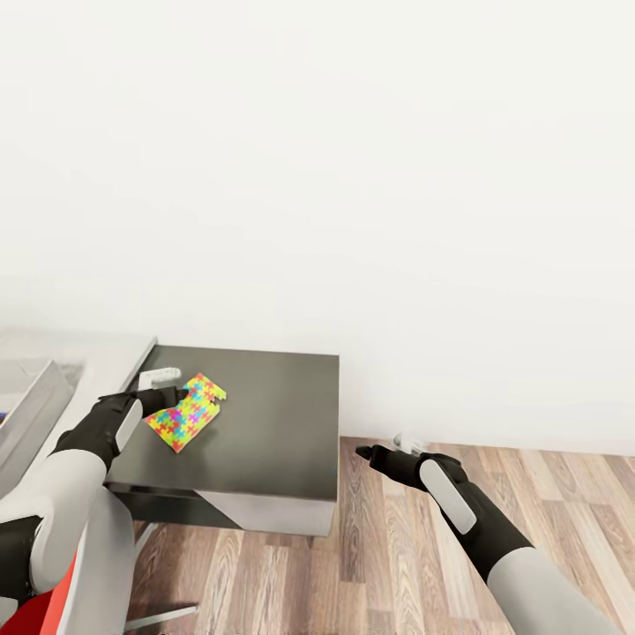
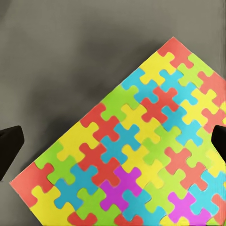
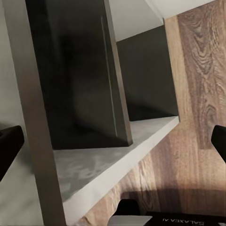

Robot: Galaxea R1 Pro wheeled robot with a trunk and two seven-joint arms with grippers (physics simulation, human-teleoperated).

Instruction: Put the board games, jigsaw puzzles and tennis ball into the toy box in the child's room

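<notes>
The jigsaw puzzle (image 1: 186, 412) lay flat on the dark grey cabinet (image 1: 265, 423), toward its left side and turned at an angle so one corner pointed to the near edge. In the head view its right edge looked notched, like a piece or two stuck out, but it was too small to be sure. The left wrist view had it close up (image 2: 136, 160), all red, yellow, green, blue and purple interlocking pieces, with the near and right parts cut off by the frame.

The left gripper (image 1: 168, 388) sat right at the puzzle's far-left corner. Its fingers (image 2: 10, 148) were spread wide, one dark tip at each side of the wrist picture, and they had hold of nothing. Whether a tip actually touched the puzzle I couldn't tell.

Left of the cabinet, a strip of the pale worktop (image 1: 106, 353) showed, and at the very left edge a grey sloping wall that was probably the toy box (image 1: 31, 414), mostly cut off.

The right gripper (image 1: 375, 454) hung out over the wood floor (image 1: 423, 547), right of the cabinet and well apart from the puzzle. Its fingers (image 3: 9, 141) were wide apart too and empty, pointing at the cabinet's side panel (image 3: 75, 75) and pale base (image 3: 108, 160).
</notes>
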